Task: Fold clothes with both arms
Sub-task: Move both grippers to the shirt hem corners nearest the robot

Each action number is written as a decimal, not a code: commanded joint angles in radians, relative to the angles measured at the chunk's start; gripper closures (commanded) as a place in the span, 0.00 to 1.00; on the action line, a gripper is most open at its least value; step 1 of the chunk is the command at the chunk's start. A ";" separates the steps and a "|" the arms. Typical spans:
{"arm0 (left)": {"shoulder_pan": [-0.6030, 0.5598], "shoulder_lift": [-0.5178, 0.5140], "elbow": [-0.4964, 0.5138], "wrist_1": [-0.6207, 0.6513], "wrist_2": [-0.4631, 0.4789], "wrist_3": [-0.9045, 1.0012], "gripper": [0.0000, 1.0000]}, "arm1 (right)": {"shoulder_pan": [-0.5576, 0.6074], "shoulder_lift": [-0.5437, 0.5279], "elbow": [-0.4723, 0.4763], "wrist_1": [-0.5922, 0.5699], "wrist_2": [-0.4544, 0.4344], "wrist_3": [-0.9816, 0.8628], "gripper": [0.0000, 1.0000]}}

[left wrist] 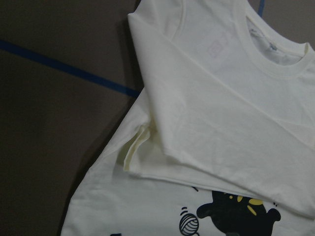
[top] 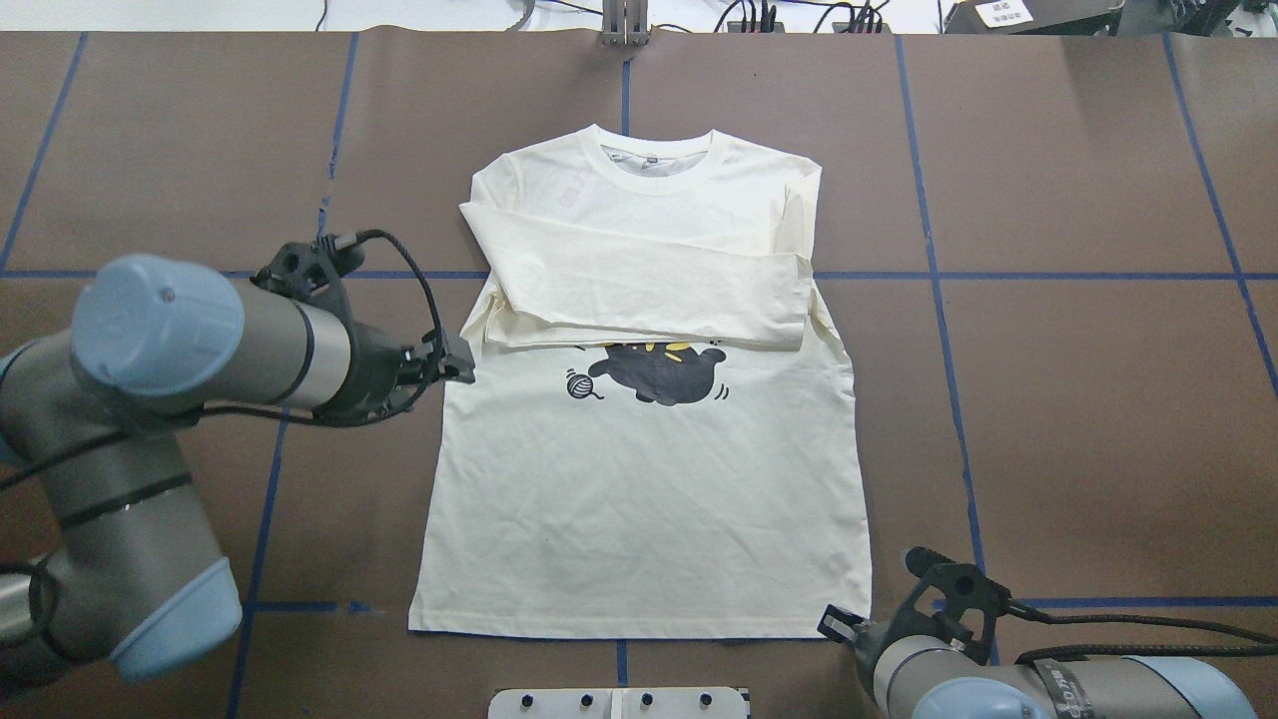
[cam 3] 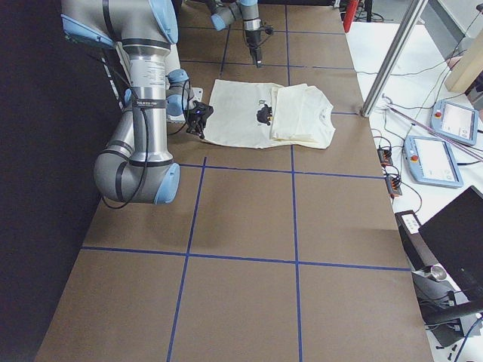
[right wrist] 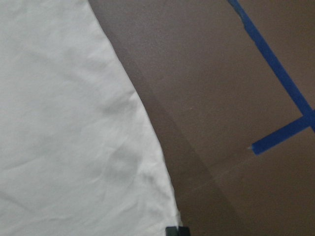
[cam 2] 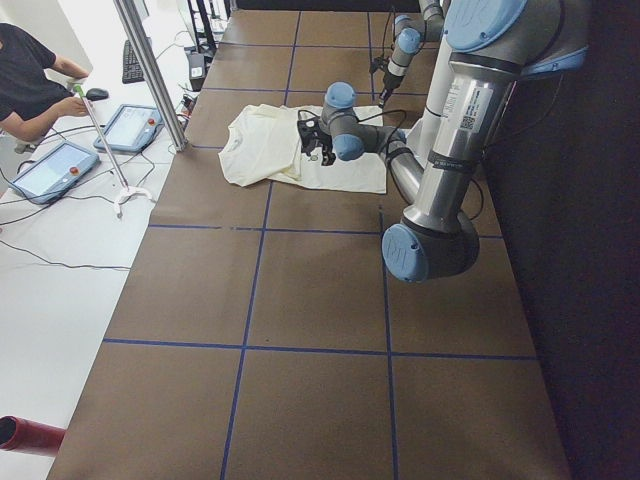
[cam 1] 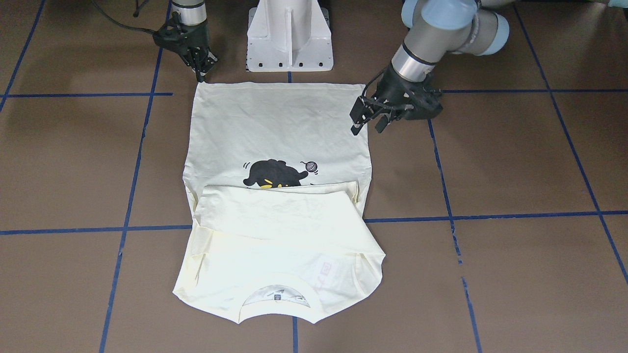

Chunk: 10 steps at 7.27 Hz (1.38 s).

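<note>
The cream long-sleeved T-shirt [top: 639, 499] lies flat on the brown table, both sleeves folded across the chest. They cover the top of the black cat print [top: 659, 369]. The ribbed collar [top: 659, 160] points away from the robot. My left gripper [cam 1: 365, 123] is open and empty, raised above the shirt's side edge below the armpit; it also shows in the overhead view [top: 464, 369]. My right gripper [cam 1: 201, 74] has its fingers together, tips at the hem corner [right wrist: 170, 211]. I cannot tell whether it pinches cloth. The shirt lies flat there.
The white pedestal base [cam 1: 289, 34] stands just behind the hem. Blue tape lines [top: 998, 275] cross the table. In the left side view an operator [cam 2: 30, 80], control tablets [cam 2: 55, 165] and a metal pole [cam 2: 150, 70] are beyond the far table edge.
</note>
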 commanded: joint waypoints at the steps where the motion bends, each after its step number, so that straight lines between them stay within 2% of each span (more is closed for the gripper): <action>1: 0.218 0.061 -0.075 0.172 0.142 -0.156 0.32 | 0.010 -0.007 0.020 0.000 0.006 -0.001 1.00; 2: 0.289 0.081 -0.072 0.176 0.188 -0.209 0.36 | 0.010 -0.009 0.021 0.000 0.004 -0.002 1.00; 3: 0.329 0.098 -0.069 0.177 0.193 -0.240 0.37 | 0.012 -0.010 0.021 0.000 0.004 -0.001 1.00; 10: 0.372 0.085 -0.021 0.173 0.190 -0.242 0.42 | 0.010 -0.013 0.021 0.000 0.000 0.001 1.00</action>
